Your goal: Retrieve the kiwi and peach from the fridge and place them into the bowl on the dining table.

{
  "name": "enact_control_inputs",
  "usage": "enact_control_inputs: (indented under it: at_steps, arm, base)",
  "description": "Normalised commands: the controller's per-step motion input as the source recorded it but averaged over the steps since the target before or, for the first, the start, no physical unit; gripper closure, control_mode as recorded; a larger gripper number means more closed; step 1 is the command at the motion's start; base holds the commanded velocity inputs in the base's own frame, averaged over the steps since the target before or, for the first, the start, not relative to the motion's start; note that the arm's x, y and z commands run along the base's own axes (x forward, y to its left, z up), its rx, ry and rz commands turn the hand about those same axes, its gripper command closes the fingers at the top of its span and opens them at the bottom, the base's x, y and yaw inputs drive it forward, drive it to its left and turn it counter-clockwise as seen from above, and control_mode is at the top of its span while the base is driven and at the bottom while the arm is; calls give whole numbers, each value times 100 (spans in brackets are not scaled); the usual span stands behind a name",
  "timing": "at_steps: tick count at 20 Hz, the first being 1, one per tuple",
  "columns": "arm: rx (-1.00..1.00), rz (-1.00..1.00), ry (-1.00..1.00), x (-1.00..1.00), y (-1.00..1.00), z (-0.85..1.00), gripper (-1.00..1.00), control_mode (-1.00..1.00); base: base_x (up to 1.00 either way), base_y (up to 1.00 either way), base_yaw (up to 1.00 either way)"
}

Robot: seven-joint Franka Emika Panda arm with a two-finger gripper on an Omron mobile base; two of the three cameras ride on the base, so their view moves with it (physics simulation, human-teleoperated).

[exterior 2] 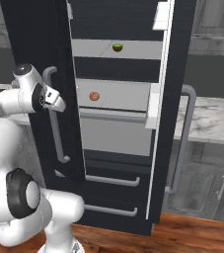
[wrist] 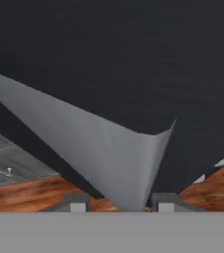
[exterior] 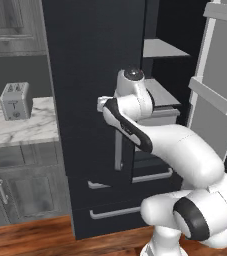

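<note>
While my arm bends up from lower right toward the fridge (exterior: 95, 100), my claw (wrist: 118, 200) sits at a grey bar handle (wrist: 108, 153), tips apart either side; grip unclear. Kiwi (exterior 2: 117, 47) upper shelf, peach (exterior 2: 94, 96) shelf below, centre frame. Handle's long axis vertical.

The tall black double-door fridge (exterior 2: 118, 20) has pale grey shelves (exterior 2: 116, 96) and long grey bar handles (exterior 2: 54, 118). A small olive-green kiwi (exterior 2: 117, 47) and a pinkish-orange round peach (exterior 2: 94, 96) stand out against them. The white marble worktop (exterior: 20, 127) is grey-veined, the boxy toaster (exterior: 16, 100) light grey, the floor (exterior: 30, 237) reddish-brown wood.
</note>
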Motion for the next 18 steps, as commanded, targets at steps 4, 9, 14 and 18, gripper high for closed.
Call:
enact_control_inputs:
  at_steps: [4, 9, 14, 18]
  arm:
    - [0, 0, 26, -100, 100, -23, 100, -100]
    - [0, 0, 8, -100, 98, -21, 100, -100]
    - [-5, 0, -47, -100, 33, 26, 100, -100]
    - [0, -1, -44, -98, -32, 73, 100, -100]
  base:
    - [0, 0, 0]
    - [0, 0, 0]
    - [0, 0, 0]
    - [0, 0, 0]
